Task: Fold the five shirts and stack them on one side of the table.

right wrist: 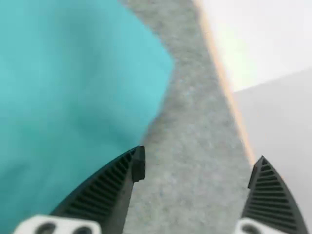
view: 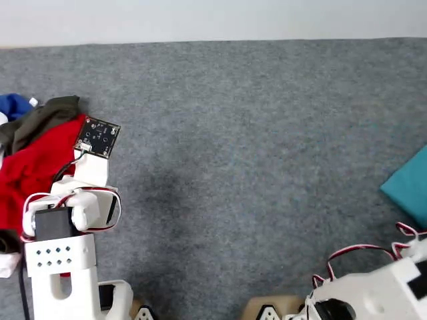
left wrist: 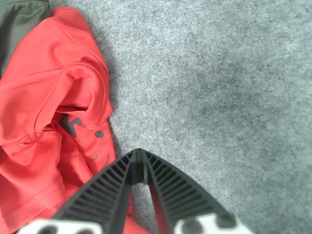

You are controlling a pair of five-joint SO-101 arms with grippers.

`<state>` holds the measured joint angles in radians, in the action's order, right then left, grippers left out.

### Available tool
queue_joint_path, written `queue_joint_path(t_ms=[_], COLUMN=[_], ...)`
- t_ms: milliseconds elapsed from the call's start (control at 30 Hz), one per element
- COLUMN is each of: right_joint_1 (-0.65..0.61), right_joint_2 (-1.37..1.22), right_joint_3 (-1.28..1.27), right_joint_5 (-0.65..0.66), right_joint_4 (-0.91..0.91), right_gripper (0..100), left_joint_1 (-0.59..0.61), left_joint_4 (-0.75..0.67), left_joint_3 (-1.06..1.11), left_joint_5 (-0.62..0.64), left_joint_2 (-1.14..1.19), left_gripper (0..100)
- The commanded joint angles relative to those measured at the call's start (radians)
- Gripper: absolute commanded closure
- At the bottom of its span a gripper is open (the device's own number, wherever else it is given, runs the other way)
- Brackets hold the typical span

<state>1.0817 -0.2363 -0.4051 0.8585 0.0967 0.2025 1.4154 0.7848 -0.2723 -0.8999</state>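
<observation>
Red shirt (left wrist: 44, 122), dark print unreadable, beside clenched L jaws; R jaws released at teal shirt (right wrist: 73, 97).

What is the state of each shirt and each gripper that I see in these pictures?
red shirt: crumpled, not folded
dark green shirt: crumpled, not folded
blue shirt: bunched up
teal shirt: lying flat and smooth
left gripper: shut, empty
right gripper: open, empty

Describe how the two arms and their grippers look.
Both arms are white plastic; the left arm carries a black square circuit board, and red-and-white cables loop off the right arm. The left gripper and right gripper have black, ribbed, tapering fingers.
</observation>
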Motion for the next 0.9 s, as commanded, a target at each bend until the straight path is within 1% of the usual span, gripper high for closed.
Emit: queue_joint_path(t_ms=[0, 133, 233, 333, 433, 733, 867], right_joint_1=[0.001, -0.056, -0.11, -0.168, -0.239, -0.444, -0.506], right_joint_2=[0.142, 0.266, 0.371, 0.467, 0.549, 0.768, 0.869], right_joint_3=[0.052, 0.054, 0.058, 0.057, 0.054, 0.055, 0.055], right_joint_5=[-0.02, -0.026, -0.11, -0.216, -0.31, -0.457, -0.516], right_joint_4=[0.12, 0.4, 0.616, 0.794, 0.929, 1.268, 1.369], right_gripper=[72.4, 86.2, 98.6, 97.9, 98.9, 98.9, 98.9], left_joint_1=[-0.006, -0.006, -0.006, -0.006, -0.006, 0.0, -0.002], left_joint_4=[-0.011, -0.011, -0.009, 0.017, 0.026, 0.026, 0.061], left_joint_3=[-0.007, -0.015, -0.016, -0.047, -0.084, -0.093, -0.122], left_joint_5=[0.009, 0.009, 0.009, 0.009, 0.009, 0.014, 0.126], left_joint_2=[-0.014, -0.014, -0.014, -0.015, -0.015, -0.015, -0.015], left_gripper=[100, 100, 100, 100, 100, 100, 100])
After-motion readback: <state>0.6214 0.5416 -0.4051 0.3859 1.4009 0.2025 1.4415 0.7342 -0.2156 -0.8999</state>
